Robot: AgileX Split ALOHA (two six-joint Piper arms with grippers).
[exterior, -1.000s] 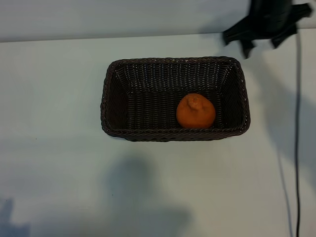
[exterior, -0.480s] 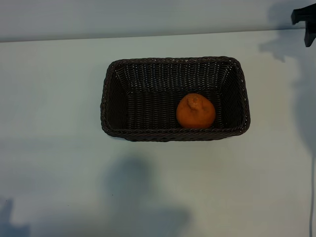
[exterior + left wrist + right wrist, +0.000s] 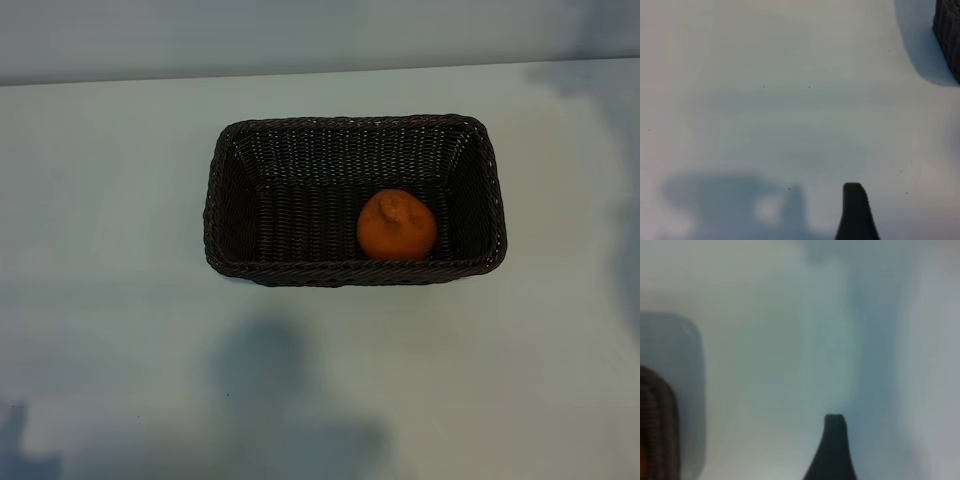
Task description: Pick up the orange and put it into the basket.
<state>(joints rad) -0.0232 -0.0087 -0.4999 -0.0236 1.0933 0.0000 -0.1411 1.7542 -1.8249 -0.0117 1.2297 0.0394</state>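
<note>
The orange, with its knob on top, lies inside the dark woven basket, toward its right end near the front wall. Neither arm shows in the exterior view. In the left wrist view one dark fingertip of my left gripper hangs over bare table with nothing against it, and a corner of the basket shows far off. The right wrist view likewise shows a single fingertip of my right gripper over bare table, beside the basket's rim. Both grippers are open and hold nothing.
The basket stands in the middle of a pale table, whose far edge runs along the top of the exterior view. Soft shadows lie on the table in front of the basket and at the far right.
The right arm, seen at the upper right a second ago, has pulled away to the right and left the exterior view. The orange and basket have not moved.
</note>
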